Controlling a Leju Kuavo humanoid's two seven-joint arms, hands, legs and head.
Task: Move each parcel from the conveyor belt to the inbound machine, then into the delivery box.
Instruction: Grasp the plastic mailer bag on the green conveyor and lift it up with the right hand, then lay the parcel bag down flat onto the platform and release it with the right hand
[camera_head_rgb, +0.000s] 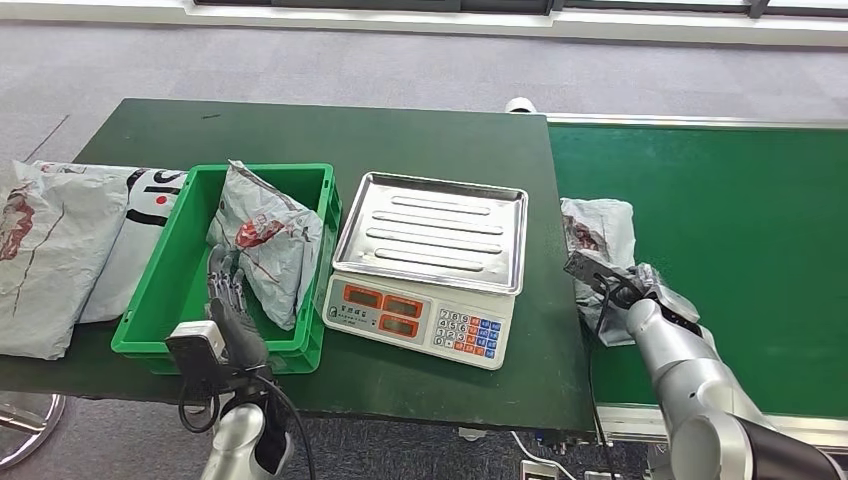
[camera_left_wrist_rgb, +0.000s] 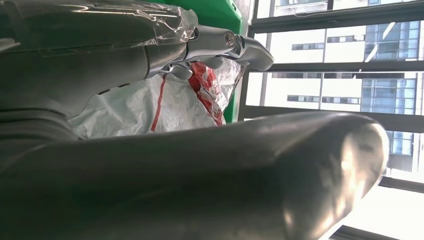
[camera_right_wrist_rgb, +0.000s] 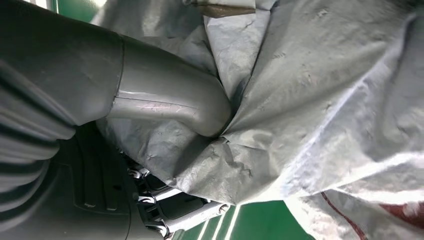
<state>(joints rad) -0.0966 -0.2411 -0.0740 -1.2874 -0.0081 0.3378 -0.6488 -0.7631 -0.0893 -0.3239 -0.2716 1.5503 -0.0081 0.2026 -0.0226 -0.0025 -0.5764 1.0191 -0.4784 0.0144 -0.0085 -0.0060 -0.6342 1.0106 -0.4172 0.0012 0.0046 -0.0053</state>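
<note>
the right robot hand (camera_head_rgb: 640, 290) grips a grey parcel (camera_head_rgb: 598, 232) on the conveyor belt (camera_head_rgb: 740, 220), just right of the scale (camera_head_rgb: 430, 262); in the right wrist view its thumb presses into the crumpled wrap, likely to lift the parcel onto the scale's bare tray. the left robot hand (camera_head_rgb: 226, 300) sits inside the green box (camera_head_rgb: 170, 270), left of the scale, fingers spread and holding nothing, beside a parcel in the box (camera_head_rgb: 268, 240), probably just dropped there. more grey bags (camera_head_rgb: 60, 250) lie on the worktop (camera_head_rgb: 330, 130) left of the box. the scale's raised tray rim is the hurdle.
</note>
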